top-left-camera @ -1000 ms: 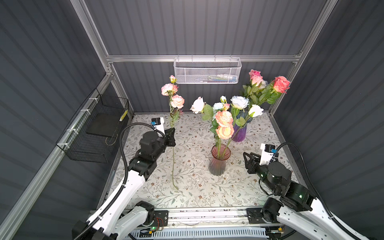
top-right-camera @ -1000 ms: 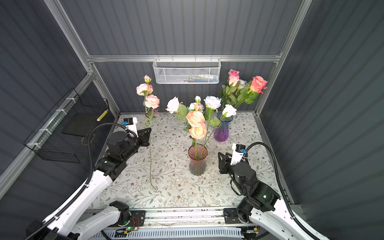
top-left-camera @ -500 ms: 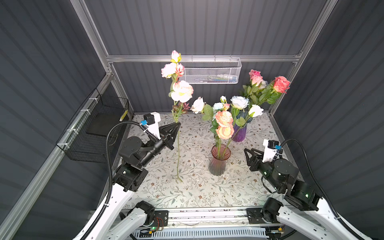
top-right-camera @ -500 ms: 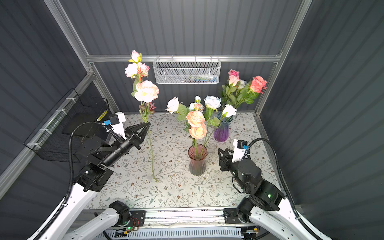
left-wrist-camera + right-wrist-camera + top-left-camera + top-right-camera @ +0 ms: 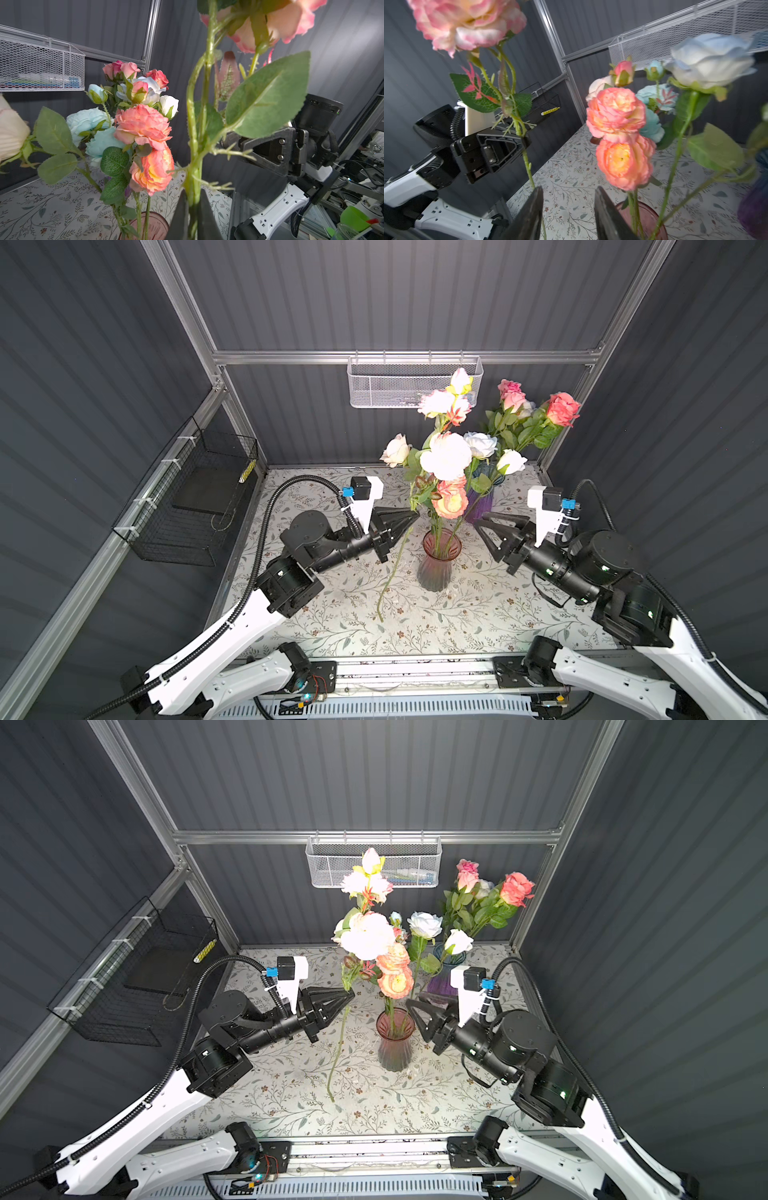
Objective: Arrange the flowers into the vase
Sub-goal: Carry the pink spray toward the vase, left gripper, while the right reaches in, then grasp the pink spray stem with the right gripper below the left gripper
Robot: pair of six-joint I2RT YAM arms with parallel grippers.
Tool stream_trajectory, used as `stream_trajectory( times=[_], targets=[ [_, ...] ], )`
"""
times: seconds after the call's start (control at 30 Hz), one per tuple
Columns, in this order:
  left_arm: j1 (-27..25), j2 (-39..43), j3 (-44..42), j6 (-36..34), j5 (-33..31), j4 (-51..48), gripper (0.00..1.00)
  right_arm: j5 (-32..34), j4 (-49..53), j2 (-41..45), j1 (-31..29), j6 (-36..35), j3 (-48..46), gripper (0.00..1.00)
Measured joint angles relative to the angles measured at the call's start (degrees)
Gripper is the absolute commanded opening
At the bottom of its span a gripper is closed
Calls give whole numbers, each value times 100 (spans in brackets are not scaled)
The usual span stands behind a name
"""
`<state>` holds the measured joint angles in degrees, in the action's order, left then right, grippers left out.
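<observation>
My left gripper (image 5: 414,514) (image 5: 192,199) is shut on the green stem (image 5: 392,568) of a tall flower with pale pink blooms (image 5: 446,456). The stem hangs tilted just left of the pink glass vase (image 5: 436,568), its lower end near the tablecloth. Coral, white and pale blue flowers (image 5: 451,502) stand in that vase. Right of the vase, my right gripper (image 5: 480,517) (image 5: 569,189) is open with nothing between its fingers. A purple vase (image 5: 480,502) behind holds pink and coral roses (image 5: 561,408).
A white mesh basket (image 5: 415,383) hangs on the back rail, well behind the held blooms. A black wire basket (image 5: 195,506) is fixed to the left wall. The floral tablecloth (image 5: 457,626) covers the table, walled in on three sides.
My left gripper has lifted the flower and carried it right, up to the pink vase's bunch. My right gripper has risen and moved in toward the vase.
</observation>
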<state>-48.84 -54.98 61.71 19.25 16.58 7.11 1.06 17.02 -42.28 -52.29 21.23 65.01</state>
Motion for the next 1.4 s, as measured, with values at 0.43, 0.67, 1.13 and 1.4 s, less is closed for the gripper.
stream_trajectory(
  times=[0.43, 0.67, 1.13, 1.4],
  targets=[
    [-31, -267, 214, 511, 162, 584, 0, 68, 57, -1095, -1115, -437, 103, 51],
    [-37, -179, 214, 525, 105, 584, 0, 319, -63, -1298, -1119, -595, 490, 53],
    [-37, 13, 105, 522, -52, 586, 0, 304, -387, -2168, -1119, -835, 944, 30],
    [-37, 52, -7, 522, -203, 656, 9, 186, -664, -2358, -1123, -804, 1043, 10]
  ],
)
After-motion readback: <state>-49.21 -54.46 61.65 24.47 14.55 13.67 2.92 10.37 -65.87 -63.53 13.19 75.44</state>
